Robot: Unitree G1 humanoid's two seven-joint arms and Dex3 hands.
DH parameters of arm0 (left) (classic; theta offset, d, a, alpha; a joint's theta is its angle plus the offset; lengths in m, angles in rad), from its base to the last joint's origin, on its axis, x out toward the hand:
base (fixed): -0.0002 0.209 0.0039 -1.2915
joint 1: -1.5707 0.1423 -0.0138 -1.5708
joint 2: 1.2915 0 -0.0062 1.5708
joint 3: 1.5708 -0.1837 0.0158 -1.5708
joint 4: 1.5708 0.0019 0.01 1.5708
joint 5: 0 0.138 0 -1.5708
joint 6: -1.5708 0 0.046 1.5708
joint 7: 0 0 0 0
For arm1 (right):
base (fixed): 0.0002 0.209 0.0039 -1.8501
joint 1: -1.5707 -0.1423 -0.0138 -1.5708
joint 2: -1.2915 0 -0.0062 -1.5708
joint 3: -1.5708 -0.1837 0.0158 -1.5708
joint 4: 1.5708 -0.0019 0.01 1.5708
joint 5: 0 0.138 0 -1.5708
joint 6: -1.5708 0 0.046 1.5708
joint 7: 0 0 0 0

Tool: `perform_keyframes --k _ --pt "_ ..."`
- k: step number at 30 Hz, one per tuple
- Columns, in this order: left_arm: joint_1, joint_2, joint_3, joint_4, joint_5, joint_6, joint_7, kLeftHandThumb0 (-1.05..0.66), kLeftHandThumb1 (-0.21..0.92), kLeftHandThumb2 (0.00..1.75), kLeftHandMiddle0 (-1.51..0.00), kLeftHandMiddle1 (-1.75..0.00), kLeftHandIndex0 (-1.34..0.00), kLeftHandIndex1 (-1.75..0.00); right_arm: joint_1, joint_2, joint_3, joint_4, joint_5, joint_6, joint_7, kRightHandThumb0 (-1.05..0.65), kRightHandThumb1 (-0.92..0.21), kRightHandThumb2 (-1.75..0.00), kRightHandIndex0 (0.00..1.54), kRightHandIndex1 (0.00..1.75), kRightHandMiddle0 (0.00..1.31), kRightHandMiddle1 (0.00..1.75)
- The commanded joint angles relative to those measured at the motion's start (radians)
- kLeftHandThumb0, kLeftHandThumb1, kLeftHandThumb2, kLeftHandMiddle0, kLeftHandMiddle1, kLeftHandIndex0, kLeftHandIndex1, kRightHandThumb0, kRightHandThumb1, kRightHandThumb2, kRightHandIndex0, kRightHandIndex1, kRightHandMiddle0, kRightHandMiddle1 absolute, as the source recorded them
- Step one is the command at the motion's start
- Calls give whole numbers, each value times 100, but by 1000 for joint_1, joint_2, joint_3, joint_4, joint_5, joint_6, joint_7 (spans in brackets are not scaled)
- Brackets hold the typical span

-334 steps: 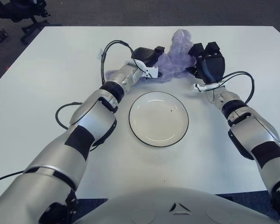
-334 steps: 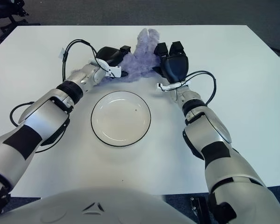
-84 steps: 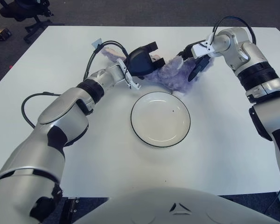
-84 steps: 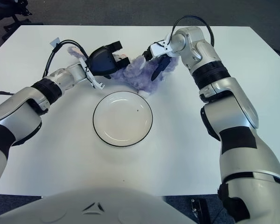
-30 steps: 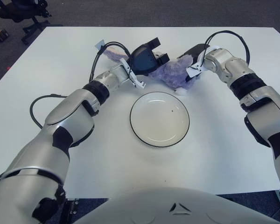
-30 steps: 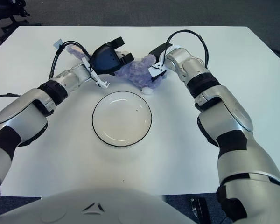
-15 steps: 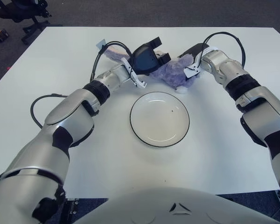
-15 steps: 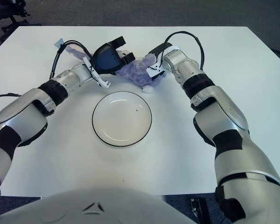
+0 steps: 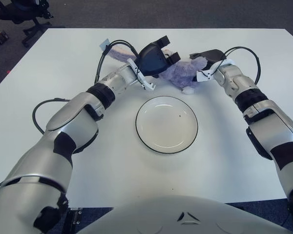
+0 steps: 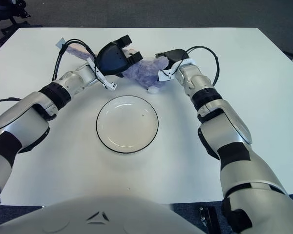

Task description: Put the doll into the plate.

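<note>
Doll pinned between both hands, above the plate in frame.
Purple doll (image 9: 181, 72) lies on the table (image 9: 49, 117), upper centre, long axis left-right, apart from the plate (image 9: 166, 124) below it. My left hand (image 9: 155, 57) is over its middle, fingers curled. My right hand (image 9: 209, 57) touches its right end; fingers' state unclear. Right looks better placed to carry it.
</note>
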Motion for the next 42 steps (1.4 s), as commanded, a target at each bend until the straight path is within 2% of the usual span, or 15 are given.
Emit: perform_keyframes --k 1,6,11,15,16,17,18,20,23,28,35,39,42 --pt "23 21 46 -30 -56 -51 7 0 92 17 -66 -109 -43 -147 60 8 20 30 -1 -24 1 0 -31 -132 58 173 42 174" --pt "53 59 92 -85 -100 -100 -19 -1 92 25 -60 -126 -31 -147 62 4 20 36 -3 -33 -17 0 -32 -132 58 173 42 175" --pt "110 101 173 -82 -177 -195 84 -1 92 31 -52 -142 -26 -145 61 -2 16 36 -2 -32 -33 0 -32 -131 59 172 41 175" --pt "148 145 222 -86 -219 -261 113 -1 92 39 -39 -154 -20 -153 66 -7 8 32 4 -33 -52 0 -32 -131 59 171 41 175" --pt "158 154 232 -92 -228 -271 114 -7 92 41 -36 -143 -20 -156 68 -7 5 31 5 -32 -57 0 -32 -131 59 171 41 175" --pt "165 160 240 -96 -233 -279 114 -17 92 44 -35 -123 -21 -161 69 -8 3 30 6 -31 -61 0 -32 -131 59 171 41 175" --pt "185 169 260 -107 -251 -288 109 -21 92 44 -35 -115 -21 -163 72 -10 -2 26 10 -32 -68 0 -32 -131 60 171 41 175" --pt "235 182 311 -128 -305 -302 96 -35 92 44 -38 -76 -21 -111 82 -21 -17 10 23 -43 -83 0 -32 -131 60 170 41 175" --pt "289 184 384 -138 -385 -338 90 -43 92 45 -44 -46 -22 -80 92 -37 -31 -14 39 -57 -94 0 -32 -130 60 170 40 175" --pt "331 203 466 -135 -461 -403 82 -45 92 46 -48 -35 -22 -66 105 -67 -45 -78 40 -58 -106 0 -33 -130 59 171 40 175" --pt "372 219 532 -159 -450 -379 138 -46 92 46 -51 -35 -22 -64 120 -103 -46 -148 11 -50 -143 0 -35 -129 56 174 39 175" --pt "385 222 593 -165 -468 -360 194 -46 92 47 -51 -36 -22 -64 114 -127 -57 -163 15 -53 -137 0 -35 -129 55 174 38 175" --pt "391 217 629 -176 -487 -382 220 -46 92 48 -50 -36 -22 -64 112 -135 -72 -171 29 -47 -123 0 -35 -129 55 174 38 175"
